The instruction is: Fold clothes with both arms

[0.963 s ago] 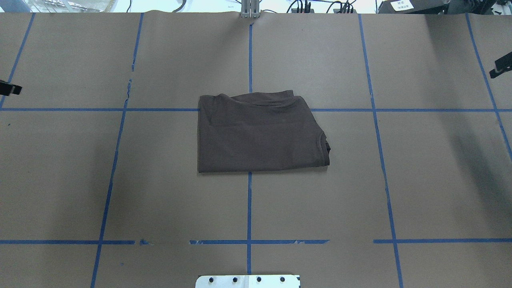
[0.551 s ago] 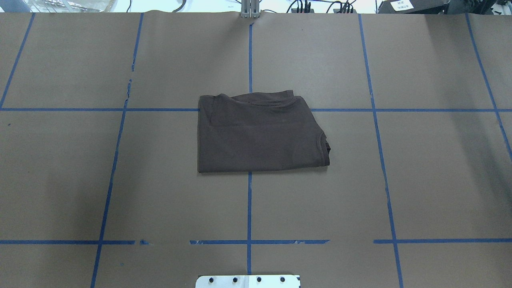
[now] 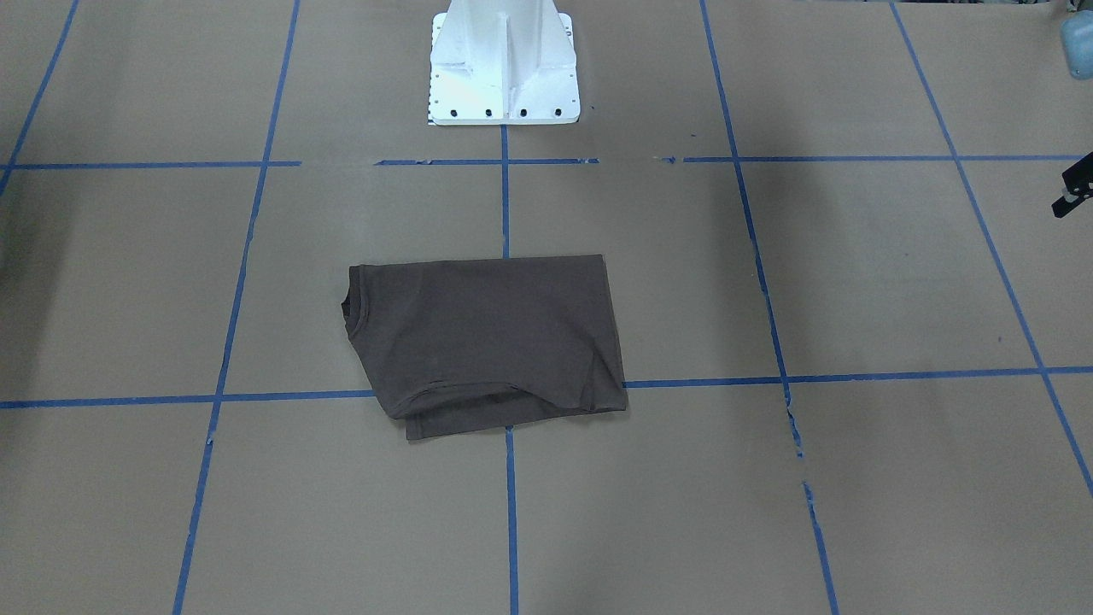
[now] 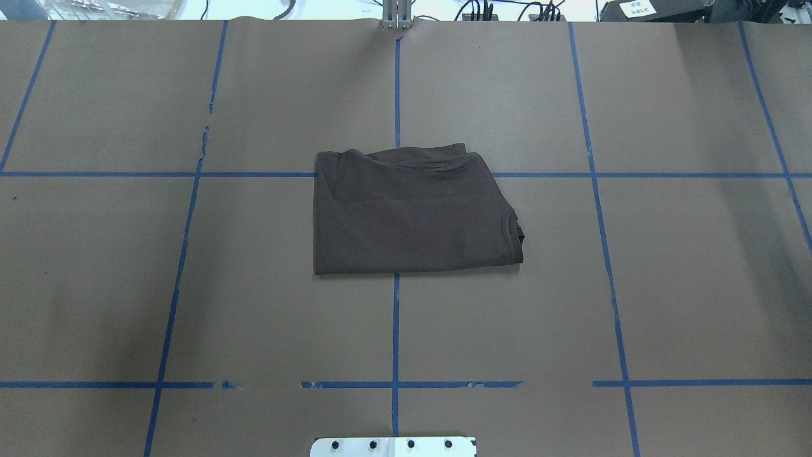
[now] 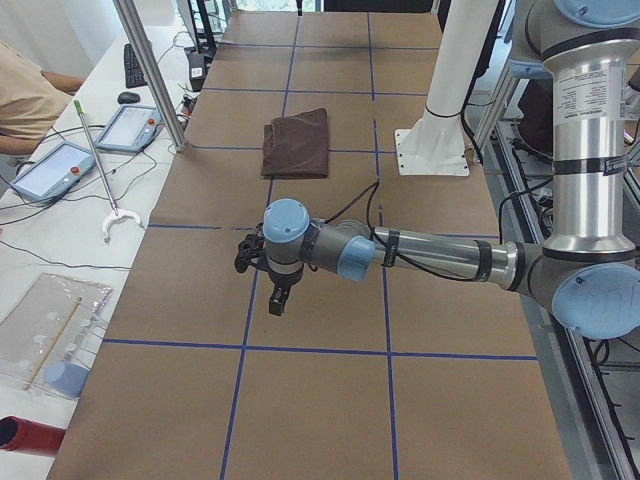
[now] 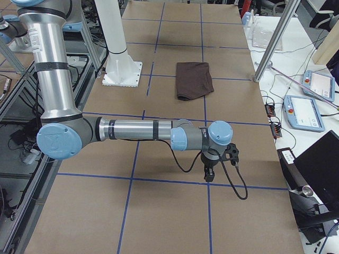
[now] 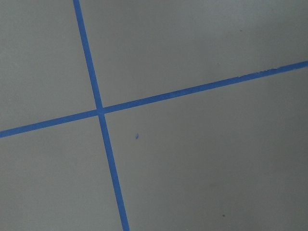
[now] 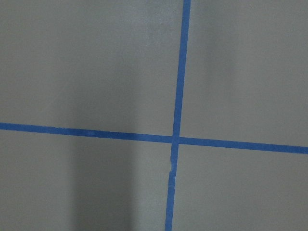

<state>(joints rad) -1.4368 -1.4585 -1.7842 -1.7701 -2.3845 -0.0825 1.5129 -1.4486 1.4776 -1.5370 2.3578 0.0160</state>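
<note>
The dark brown T-shirt (image 4: 412,212) lies folded into a flat rectangle at the table's middle, collar edge toward the robot's right; it also shows in the front view (image 3: 487,342). No gripper touches it. My left gripper (image 5: 277,298) hangs over bare table far to the shirt's left; only a black bit of it shows at the front view's right edge (image 3: 1072,190). My right gripper (image 6: 207,173) hangs over bare table far to the shirt's right. I cannot tell whether either is open or shut. Both wrist views show only brown table and blue tape.
The brown table (image 4: 666,285) carries a blue tape grid. The white pedestal base (image 3: 504,68) stands at the robot's edge. Tablets (image 5: 55,165), a metal post (image 5: 150,70) and a seated person (image 5: 25,95) are along the far side.
Both grippers' black tips showed at the overhead view's left and right edges one second ago; they have moved outward and out of that view. The shirt has not moved.
</note>
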